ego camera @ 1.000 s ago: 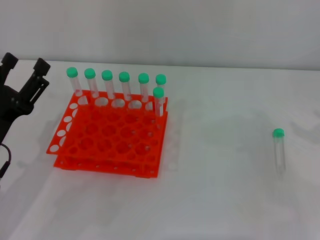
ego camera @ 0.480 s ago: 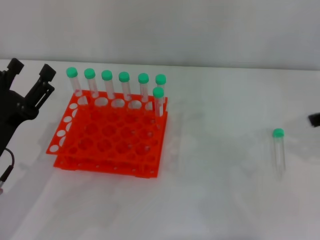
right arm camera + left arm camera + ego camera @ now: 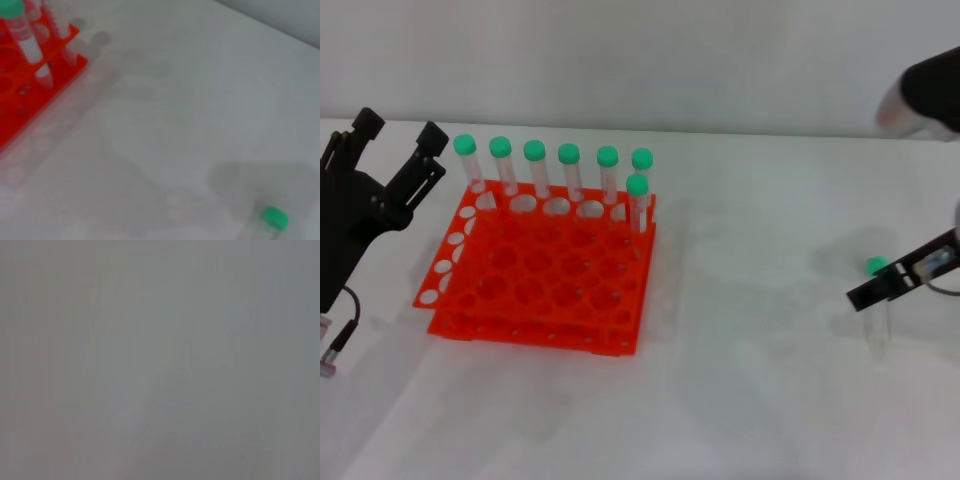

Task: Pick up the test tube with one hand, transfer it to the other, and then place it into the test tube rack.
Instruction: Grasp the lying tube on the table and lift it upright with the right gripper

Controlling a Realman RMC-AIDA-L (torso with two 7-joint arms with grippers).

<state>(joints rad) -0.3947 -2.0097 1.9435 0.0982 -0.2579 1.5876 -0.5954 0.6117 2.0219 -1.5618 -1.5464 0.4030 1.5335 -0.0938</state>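
My right gripper is over the far right of the white table, a black finger crossing just above the test tube. The tube lies on the table, green cap pointing away from me, clear body running toward me. My finger cuts across it just below the cap; whether it touches the tube I cannot tell. Only one finger shows clearly at the frame's edge, so I cannot tell if this hand is spread or closed. A dark part of the arm hangs blurred at the upper right corner.

From my right wrist camera, the test tube sits at the edge of the picture, its green cap bright against the table, a soft shadow spread beside it. One corner of the test tube rack shows well apart from it, capped tubes standing in it.

Over on the left, my left gripper hovers just beside the test tube rack, fingers spread apart and pointing up and away, holding nothing. The orange-red rack stands on the table with six green-capped tubes upright along its back row and a seventh one row nearer, at the right edge. The rest of its holes stand bare.

My left wrist camera gives only a flat grey blur.
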